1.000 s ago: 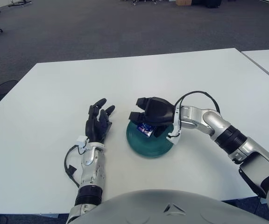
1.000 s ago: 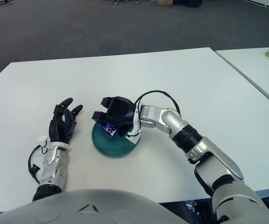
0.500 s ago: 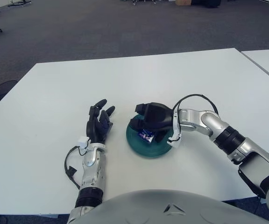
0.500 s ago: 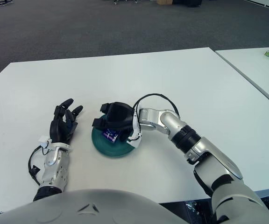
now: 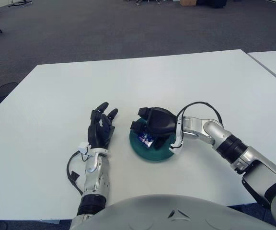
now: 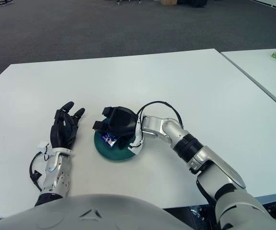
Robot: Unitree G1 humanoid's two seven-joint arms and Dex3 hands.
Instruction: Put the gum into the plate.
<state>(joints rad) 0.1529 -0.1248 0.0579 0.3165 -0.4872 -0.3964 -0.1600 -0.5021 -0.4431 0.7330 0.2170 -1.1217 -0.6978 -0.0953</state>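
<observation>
- Left eye view: the black three-fingered right hand (image 5: 153, 125) is hovering low over the round dark-green plate (image 5: 161, 154), its fingers curled around the small blue-and-white gum packet (image 5: 145, 139). The packet is sitting just under the fingertips and appears to be touching, or nearly touching, the plate's surface — I cannot tell which. The black-fingered left hand (image 5: 100, 128) is resting on the white table (image 5: 51, 100) just beside the plate's left rim, fingers spread and holding nothing.
- Right eye view: the right hand (image 6: 116, 123) is covering the far half of the plate (image 6: 123, 155), and the gum packet (image 6: 109, 140) is peeking out below the palm, inside the rim on the side towards the left hand (image 6: 65, 128). The silver forearm is reaching in from the right, with a black cable looping above the wrist.
- Step in hand: by my reading this is the placing stage — the gum is over the plate but not yet released.
- Next move, as a judgement: the fingers need to be opening so the packet settles flat inside the rim, then the hand lifting straight up so that no finger drags the packet out.
</observation>
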